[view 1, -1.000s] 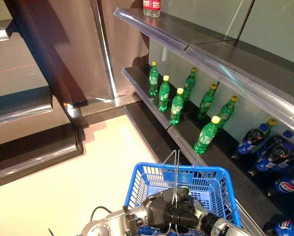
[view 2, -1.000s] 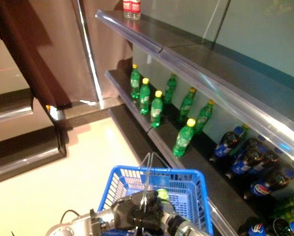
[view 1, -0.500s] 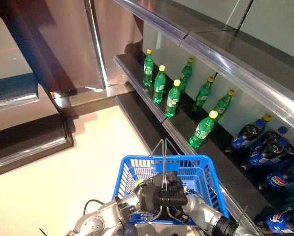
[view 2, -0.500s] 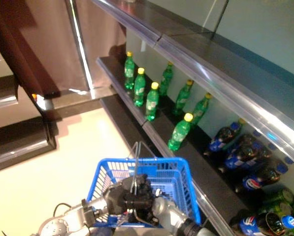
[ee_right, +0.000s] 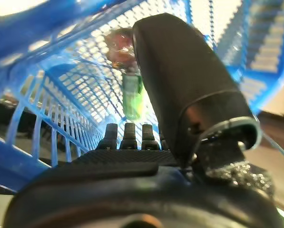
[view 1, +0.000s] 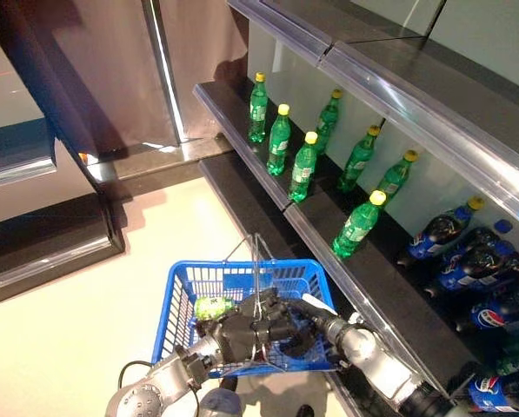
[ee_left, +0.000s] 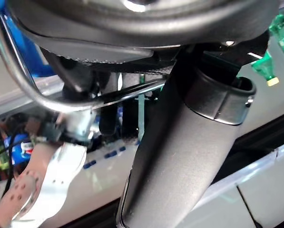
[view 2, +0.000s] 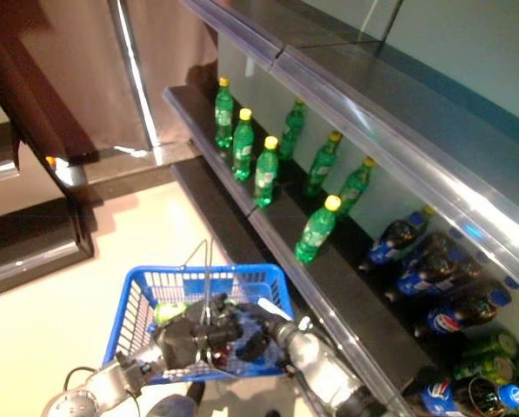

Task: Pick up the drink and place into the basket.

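1. Right hand [view 1: 301, 328] fingers [ee_right: 125, 137] stretch out straight inside the blue basket [view 1: 179, 287], holding nothing.
2. Left hand [view 1: 233, 334] is clenched round the wire handle [view 1: 257, 261].
3. The green drink [view 1: 212, 307] lies in the basket, just beside both hands.
4. Behind, the shelf [view 1: 242, 139] carries more green bottles [view 1: 303, 168].

one blue basket [view 1: 179, 295], seven green bottles [view 1: 304, 167] on the shelf, one in the basket
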Motion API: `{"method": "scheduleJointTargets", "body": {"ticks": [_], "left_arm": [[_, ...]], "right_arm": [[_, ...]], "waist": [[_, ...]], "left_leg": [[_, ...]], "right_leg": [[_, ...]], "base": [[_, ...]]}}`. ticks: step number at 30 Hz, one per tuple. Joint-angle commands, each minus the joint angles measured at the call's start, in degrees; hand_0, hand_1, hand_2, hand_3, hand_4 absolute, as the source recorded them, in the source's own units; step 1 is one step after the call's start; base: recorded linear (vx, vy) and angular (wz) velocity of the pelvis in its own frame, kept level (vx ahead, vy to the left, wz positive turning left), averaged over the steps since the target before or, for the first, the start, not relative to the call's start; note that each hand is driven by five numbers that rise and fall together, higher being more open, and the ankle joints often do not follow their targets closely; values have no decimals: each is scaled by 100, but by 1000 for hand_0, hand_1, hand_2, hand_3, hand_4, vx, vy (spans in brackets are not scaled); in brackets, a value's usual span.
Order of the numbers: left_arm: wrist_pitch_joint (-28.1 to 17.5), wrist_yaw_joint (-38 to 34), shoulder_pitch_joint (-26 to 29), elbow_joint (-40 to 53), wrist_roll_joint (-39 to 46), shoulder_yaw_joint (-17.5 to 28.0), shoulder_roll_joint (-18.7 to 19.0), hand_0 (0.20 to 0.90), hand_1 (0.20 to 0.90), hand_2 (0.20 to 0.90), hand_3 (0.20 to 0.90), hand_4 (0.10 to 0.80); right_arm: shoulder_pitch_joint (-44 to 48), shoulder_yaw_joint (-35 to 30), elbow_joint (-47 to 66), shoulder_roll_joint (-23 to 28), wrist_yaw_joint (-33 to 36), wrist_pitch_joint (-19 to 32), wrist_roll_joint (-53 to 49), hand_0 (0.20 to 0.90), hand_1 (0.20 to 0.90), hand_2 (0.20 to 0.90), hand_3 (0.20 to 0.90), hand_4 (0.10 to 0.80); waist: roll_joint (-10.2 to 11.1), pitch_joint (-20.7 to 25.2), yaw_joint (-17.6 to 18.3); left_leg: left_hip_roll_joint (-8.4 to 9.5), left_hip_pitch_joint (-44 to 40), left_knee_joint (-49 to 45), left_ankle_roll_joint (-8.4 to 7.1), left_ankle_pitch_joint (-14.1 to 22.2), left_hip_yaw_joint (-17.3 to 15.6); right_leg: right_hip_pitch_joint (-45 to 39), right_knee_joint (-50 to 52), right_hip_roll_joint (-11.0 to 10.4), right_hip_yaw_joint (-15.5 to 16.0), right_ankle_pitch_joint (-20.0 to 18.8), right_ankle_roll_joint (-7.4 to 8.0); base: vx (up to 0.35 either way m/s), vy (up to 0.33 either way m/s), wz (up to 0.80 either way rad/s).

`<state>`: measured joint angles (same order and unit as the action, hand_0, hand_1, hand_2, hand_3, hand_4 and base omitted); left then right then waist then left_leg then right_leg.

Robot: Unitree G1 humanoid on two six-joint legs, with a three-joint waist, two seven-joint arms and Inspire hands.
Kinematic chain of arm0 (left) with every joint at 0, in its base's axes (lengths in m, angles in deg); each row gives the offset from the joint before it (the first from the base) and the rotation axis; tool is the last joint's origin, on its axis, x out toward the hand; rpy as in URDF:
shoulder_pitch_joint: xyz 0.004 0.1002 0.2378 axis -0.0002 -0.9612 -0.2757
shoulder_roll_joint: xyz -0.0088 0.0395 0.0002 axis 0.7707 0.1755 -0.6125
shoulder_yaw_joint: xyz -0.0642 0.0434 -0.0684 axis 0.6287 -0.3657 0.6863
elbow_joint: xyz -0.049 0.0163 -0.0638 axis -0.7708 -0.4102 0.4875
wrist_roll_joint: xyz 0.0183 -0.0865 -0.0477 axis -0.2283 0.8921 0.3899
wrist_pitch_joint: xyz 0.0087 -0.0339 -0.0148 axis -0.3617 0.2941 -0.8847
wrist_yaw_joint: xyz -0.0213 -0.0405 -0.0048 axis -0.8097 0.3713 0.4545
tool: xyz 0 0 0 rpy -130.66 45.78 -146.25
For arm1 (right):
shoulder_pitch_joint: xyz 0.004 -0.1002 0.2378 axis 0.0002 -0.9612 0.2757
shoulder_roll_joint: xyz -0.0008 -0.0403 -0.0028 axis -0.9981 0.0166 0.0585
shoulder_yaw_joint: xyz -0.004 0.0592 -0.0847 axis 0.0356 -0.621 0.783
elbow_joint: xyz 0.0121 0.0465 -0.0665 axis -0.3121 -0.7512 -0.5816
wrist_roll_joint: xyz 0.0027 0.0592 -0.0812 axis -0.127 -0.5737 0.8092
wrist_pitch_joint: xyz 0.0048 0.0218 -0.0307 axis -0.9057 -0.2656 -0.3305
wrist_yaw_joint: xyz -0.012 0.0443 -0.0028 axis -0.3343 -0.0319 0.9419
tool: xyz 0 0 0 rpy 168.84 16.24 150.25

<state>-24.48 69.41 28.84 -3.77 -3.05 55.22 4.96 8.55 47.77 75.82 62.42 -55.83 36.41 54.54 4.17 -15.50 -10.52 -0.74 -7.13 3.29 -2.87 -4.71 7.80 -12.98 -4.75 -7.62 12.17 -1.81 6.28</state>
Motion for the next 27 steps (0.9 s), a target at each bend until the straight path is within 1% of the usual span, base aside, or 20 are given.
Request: {"method": "scheduleJointTargets", "body": {"ticks": [1,3,7,10,11,15,19,22,27], "left_arm": [[-650,1401,539,2107,977,58,-1021,300,300,300,200,100],[-655,1419,483,2104,978,86,-1018,300,300,300,200,100],[-725,1399,350,2073,952,81,-1050,300,300,300,200,100],[-763,1392,275,2039,966,87,-1071,300,300,300,200,100],[-792,1394,229,2013,987,89,-1099,300,300,300,200,100],[-907,1535,123,1995,972,138,-1122,300,300,300,200,100],[-1039,1529,18,2049,995,192,-1109,300,300,300,200,100],[-1105,1428,8,2076,1106,207,-1097,300,300,300,200,100],[-1270,1386,50,2052,1025,168,-1146,300,300,300,200,100]], "right_arm": [[24,-162,704,432,253,785,-230,900,900,900,900,800],[-67,-287,789,471,307,970,-318,900,900,900,900,800],[-275,-602,1149,421,380,1476,-844,900,900,900,900,800],[-387,-763,1360,338,483,1892,-1255,900,900,900,900,800],[-467,-914,1498,239,594,2172,-1403,900,900,900,900,800],[-650,-1193,1727,128,932,2541,-1196,900,900,900,900,800],[-813,-1470,1994,183,1256,2789,-872,900,900,900,900,800],[-836,-1676,2169,245,1528,3026,-1001,900,900,900,900,800],[-808,-1796,2102,151,2092,3385,-1002,900,900,900,900,800]], "waist": [[-181,814,138],[-187,829,161],[-214,878,251],[-236,885,293],[-252,896,328],[-303,910,406],[-353,916,492],[-379,920,543],[-451,890,606]], "left_leg": [[225,-96,-175,522,287,-138],[225,-117,-180,524,295,-149],[204,-179,-193,516,317,-196],[193,-195,-232,508,330,-224],[190,-203,-262,503,347,-244],[186,-190,-309,496,377,-288],[172,-180,-316,486,378,-348],[165,-160,-337,475,379,-384],[143,-100,-394,452,374,-454]], "right_leg": [[254,618,244,-104,116,-288],[233,616,245,-115,123,-291],[203,640,238,-127,149,-292],[187,659,227,-134,165,-293],[182,681,223,-137,183,-296],[207,714,221,-162,217,-301],[242,728,228,-191,236,-304],[270,736,227,-209,244,-305],[329,757,218,-236,255,-332]], "base": [[55,-1,-1],[48,-2,0],[53,2,-1],[40,11,-6],[33,9,-9],[12,9,-6],[-5,5,-6],[-8,-4,-12],[-16,3,-5]]}}
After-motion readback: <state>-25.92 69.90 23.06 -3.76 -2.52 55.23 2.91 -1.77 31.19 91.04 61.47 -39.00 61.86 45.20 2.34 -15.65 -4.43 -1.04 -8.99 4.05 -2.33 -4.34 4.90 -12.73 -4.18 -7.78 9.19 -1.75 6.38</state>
